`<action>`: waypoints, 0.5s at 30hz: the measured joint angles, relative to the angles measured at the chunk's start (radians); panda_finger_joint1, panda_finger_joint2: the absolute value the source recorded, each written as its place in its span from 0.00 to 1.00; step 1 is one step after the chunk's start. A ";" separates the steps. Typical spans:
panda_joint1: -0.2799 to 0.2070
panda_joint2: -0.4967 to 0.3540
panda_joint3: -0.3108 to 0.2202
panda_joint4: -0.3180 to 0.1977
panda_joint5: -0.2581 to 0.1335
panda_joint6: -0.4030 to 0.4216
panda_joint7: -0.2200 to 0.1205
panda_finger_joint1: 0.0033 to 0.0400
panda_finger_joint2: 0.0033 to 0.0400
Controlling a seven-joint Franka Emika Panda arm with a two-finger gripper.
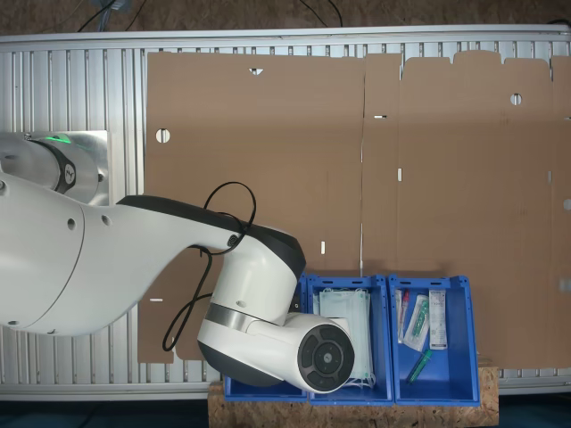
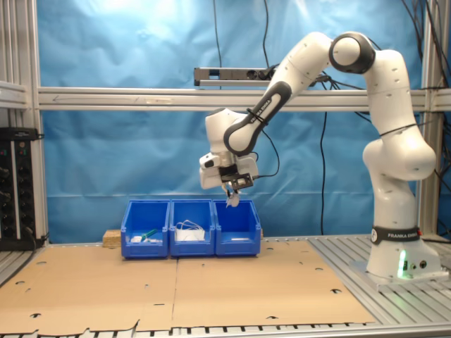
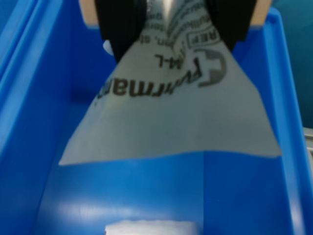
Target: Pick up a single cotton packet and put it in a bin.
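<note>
My gripper (image 2: 232,189) hangs just above the blue bin (image 2: 237,229) at the second exterior view's right end of the row. It is shut on a cotton packet (image 2: 232,201), a small white sachet that dangles from the fingers. In the wrist view the packet (image 3: 171,112) shows dark print and hangs between the two black fingers (image 3: 120,24) over the bin's blue inside (image 3: 29,122). Another white packet (image 3: 151,227) lies on that bin's floor. In the first exterior view the arm covers most of this bin (image 1: 254,390).
Two like blue bins stand beside it: the middle one (image 2: 192,229) holds pale green masks (image 1: 348,334), the far one (image 2: 146,229) holds narrow packets (image 1: 428,321). Brown cardboard (image 2: 211,282) covers the table. The arm's base (image 2: 394,260) stands at the second exterior view's right.
</note>
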 joint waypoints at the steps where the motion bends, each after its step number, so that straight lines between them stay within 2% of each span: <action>1: -0.002 0.008 -0.001 0.004 0.000 0.003 -0.002 0.10 0.10; 15: -0.007 0.045 -0.002 0.022 0.000 0.029 -0.022 0.10 0.10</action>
